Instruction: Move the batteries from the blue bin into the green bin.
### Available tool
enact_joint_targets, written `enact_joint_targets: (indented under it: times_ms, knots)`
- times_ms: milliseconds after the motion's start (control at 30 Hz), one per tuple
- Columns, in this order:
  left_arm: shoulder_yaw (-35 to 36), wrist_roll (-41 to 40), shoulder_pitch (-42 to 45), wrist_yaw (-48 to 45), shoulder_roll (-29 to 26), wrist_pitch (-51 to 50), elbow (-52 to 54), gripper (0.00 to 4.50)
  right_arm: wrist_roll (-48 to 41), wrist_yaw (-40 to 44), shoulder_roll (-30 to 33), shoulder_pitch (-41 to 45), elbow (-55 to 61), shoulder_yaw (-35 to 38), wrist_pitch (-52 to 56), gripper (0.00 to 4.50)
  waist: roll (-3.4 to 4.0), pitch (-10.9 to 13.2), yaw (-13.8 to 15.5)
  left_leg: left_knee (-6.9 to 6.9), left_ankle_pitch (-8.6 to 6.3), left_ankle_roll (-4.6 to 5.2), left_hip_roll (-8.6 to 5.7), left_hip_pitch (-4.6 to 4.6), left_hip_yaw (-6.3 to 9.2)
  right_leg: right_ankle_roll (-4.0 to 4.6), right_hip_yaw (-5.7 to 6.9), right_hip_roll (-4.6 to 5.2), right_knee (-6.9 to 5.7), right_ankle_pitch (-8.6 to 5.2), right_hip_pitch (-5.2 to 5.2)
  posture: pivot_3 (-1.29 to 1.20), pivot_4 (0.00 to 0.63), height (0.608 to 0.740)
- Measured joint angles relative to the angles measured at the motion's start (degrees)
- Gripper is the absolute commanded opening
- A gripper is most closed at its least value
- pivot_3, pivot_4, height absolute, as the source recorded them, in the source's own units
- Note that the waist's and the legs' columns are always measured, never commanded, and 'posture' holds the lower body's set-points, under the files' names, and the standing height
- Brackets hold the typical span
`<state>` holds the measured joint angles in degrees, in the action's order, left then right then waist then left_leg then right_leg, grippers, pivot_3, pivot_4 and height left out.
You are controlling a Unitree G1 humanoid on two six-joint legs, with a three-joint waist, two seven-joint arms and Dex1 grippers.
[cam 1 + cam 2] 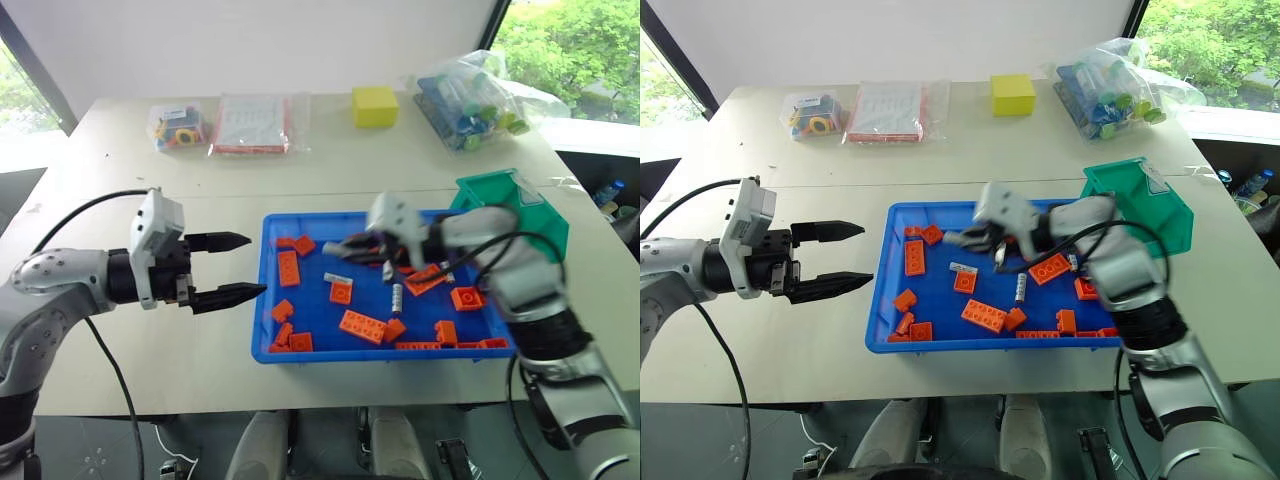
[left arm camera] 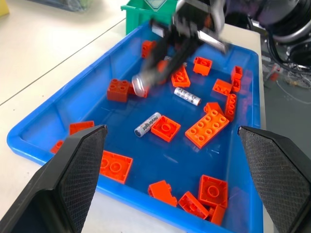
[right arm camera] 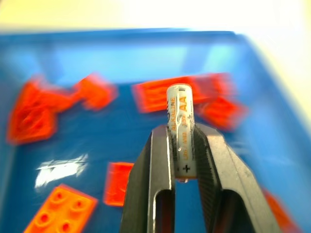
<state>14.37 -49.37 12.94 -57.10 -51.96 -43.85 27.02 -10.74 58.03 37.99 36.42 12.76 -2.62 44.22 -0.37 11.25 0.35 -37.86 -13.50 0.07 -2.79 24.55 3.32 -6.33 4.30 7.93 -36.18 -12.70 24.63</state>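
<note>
a: so, where are the batteries right now?

b: one battery (image 3: 181, 133) is clamped between the two black fingers of the right pincer (image 3: 182, 145), standing up out of the grip, raised over the blue bin (image 1: 262, 300). at least three more batteries lie loose on the bin's floor among the orange bricks (image 1: 362, 325): one (image 1: 397, 297) near the middle, one (image 1: 337, 279) a little to its left, one towards the right, by the right arm.

a: and the blue bin itself?

b: it sits on the pale counter (image 1: 150, 200) in front of the robot. the green bin (image 1: 520, 205) stands against its far right corner, touching or just beside it, tilted with its open front facing the blue bin.

a: what about the other arm?

b: the left pincer (image 1: 232, 268) hangs over the counter just left of the blue bin, pointing toward it, fingers spread apart and holding nothing.

a: anything else on the counter?

b: at the far edge, a yellow block (image 1: 375, 105), and plastic bags (image 1: 470, 95) of small items.
</note>
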Motion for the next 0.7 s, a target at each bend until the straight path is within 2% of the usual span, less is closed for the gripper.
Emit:
enact_joint_targets:
  times_ms: [167, 400, 633, 700]
  knots:
    - [-0.24, 0.49, -0.91, -0.23, 0.36, 0.80, -0.67, 4.50, 1.25, -10.65, 5.32, -3.36, -2.86, 11.86, 6.25, 0.09, 0.00, 0.00, 0.46, 0.00, 0.00, 0.00, 0.03, 0.03, -0.11, 0.27, 0.00, 0.02, 0.07, -0.07, 0.00, 0.00, 0.150, 0.692]
    - [-2.62, 1.47, 2.10, -0.24, 1.66, 1.47, -2.34, 4.50, 3.76, -20.46, 7.96, -6.63, -10.42, 17.37, 5.34, 0.09, -0.01, 0.01, 0.16, -0.01, 0.01, 0.03, 0.15, 0.02, -0.23, 0.30, -0.01, -0.03, 0.07, -0.04, 0.00, 0.00, 0.150, 0.692]
    - [-3.52, 1.79, 3.61, -0.26, 2.04, 1.82, -3.68, 4.50, 3.62, -23.85, 7.96, -8.12, -12.31, 17.16, 3.63, 3.53, -0.01, 0.01, 0.27, -0.02, 0.01, 0.04, 0.20, 0.02, -0.23, 0.30, -0.01, -0.11, 0.06, -0.03, -0.01, 0.00, 0.150, 0.692]
    - [-3.53, 1.80, 3.64, -0.22, 2.07, 1.82, -3.66, 4.50, 3.52, -23.93, 7.95, -8.16, -12.04, 16.49, 2.72, 3.53, -0.01, 0.02, 0.25, -0.02, 0.01, 0.04, 0.20, 0.02, -0.24, 0.29, -0.02, -0.11, 0.06, -0.03, -0.01, 0.00, 0.150, 0.692]
